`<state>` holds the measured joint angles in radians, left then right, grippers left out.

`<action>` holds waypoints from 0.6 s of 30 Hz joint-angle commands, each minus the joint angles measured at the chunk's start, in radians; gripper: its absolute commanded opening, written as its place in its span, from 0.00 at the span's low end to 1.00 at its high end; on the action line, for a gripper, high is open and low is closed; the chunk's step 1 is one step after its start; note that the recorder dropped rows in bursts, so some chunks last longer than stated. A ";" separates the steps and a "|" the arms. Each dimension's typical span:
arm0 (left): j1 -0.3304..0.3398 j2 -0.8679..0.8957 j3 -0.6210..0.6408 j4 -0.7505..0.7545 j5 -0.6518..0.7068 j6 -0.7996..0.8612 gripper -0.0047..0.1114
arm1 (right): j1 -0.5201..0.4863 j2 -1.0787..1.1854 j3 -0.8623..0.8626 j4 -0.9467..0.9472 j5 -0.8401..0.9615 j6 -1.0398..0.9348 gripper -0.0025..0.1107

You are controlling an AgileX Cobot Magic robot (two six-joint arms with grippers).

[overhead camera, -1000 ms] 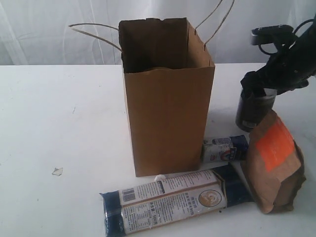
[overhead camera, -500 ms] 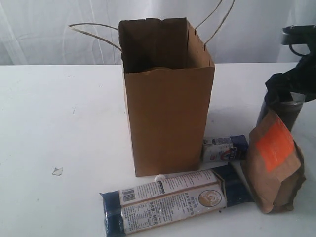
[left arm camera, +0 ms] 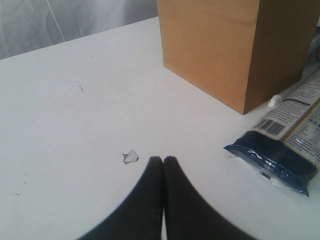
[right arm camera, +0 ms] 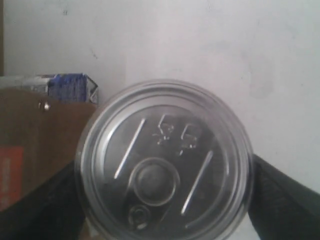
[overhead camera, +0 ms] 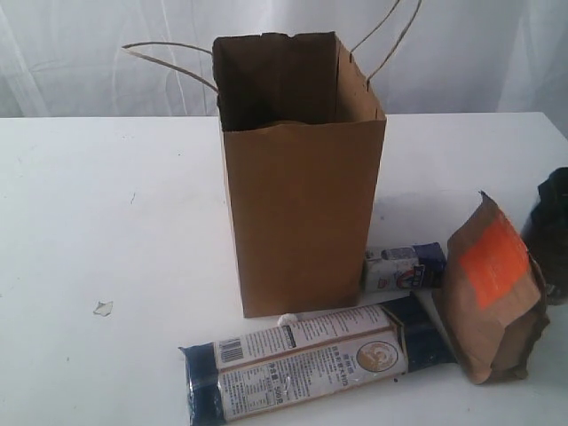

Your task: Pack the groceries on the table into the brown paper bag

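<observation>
Right wrist view looks straight down on the upright can (right arm camera: 162,165), its sides clamped between the wide-set fingers (right arm camera: 282,192) of the right gripper (right arm camera: 162,197), out to the right of the bag (overhead camera: 302,195) past the pouch (overhead camera: 493,284), while the left gripper (left arm camera: 163,162) sits pressed shut, left of the bag.

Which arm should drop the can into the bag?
Right. The right gripper grips the can on both sides. The left gripper is shut and empty, by a scrap on the table.
</observation>
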<state>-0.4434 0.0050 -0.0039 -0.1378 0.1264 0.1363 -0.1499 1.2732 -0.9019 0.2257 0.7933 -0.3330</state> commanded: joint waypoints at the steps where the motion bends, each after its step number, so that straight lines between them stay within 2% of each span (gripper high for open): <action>1: 0.001 -0.005 0.004 -0.007 0.005 -0.003 0.04 | -0.011 -0.139 0.082 0.007 0.025 0.025 0.23; 11: 0.001 -0.005 0.004 -0.007 0.005 -0.003 0.04 | -0.011 -0.368 0.240 -0.020 0.197 0.070 0.23; 18: 0.001 -0.005 0.004 -0.004 0.005 -0.003 0.04 | -0.005 -0.447 0.286 0.101 0.261 0.033 0.23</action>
<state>-0.4434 0.0050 -0.0039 -0.1378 0.1264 0.1363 -0.1575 0.8521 -0.6275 0.2545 1.0583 -0.2716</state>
